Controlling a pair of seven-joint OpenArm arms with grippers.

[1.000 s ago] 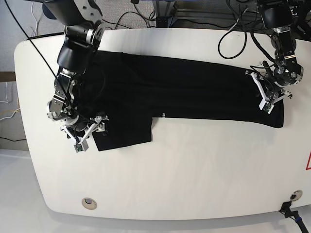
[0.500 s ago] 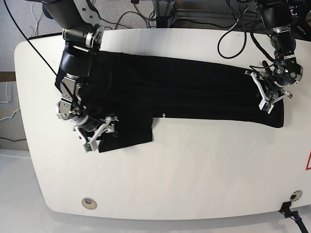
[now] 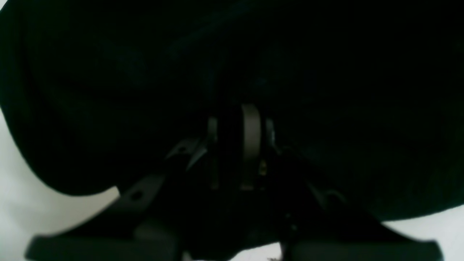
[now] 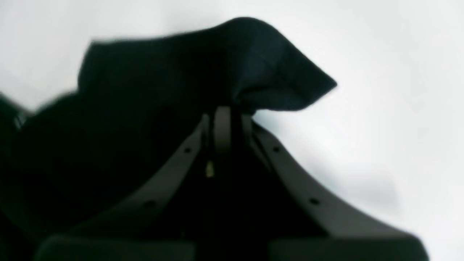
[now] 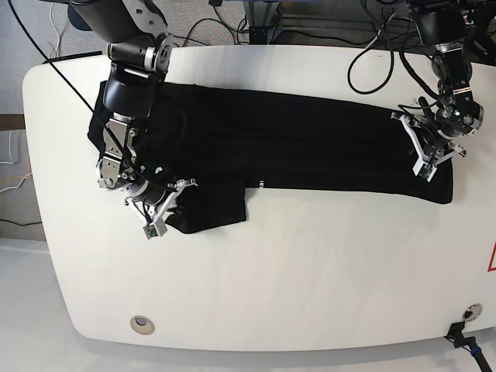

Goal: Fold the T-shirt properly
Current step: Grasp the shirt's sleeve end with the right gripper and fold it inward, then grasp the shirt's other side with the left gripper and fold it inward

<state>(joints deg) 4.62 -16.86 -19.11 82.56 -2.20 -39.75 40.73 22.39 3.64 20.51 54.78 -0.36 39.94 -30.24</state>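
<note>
The black T-shirt (image 5: 310, 147) lies spread lengthwise across the white table (image 5: 310, 263), with a sleeve flap at the front left. No printed graphic shows, only a small white mark (image 5: 261, 184). My right gripper (image 5: 167, 205) is at the sleeve's left edge. In the right wrist view the gripper (image 4: 226, 108) is shut on a raised fold of the black cloth (image 4: 145, 90). My left gripper (image 5: 416, 147) is at the shirt's right end. In the left wrist view the gripper (image 3: 235, 119) is shut with black cloth (image 3: 145, 72) all around it.
Cables (image 5: 372, 54) hang over the table's back edge. A round grommet (image 5: 141, 324) sits near the front left edge and another (image 5: 467, 313) at the front right. A red mark (image 5: 491, 260) is at the right edge.
My right gripper has moved to the right with the sleeve edge in it, drawing the sleeve's left corner inward. The left gripper has stayed in place.
</note>
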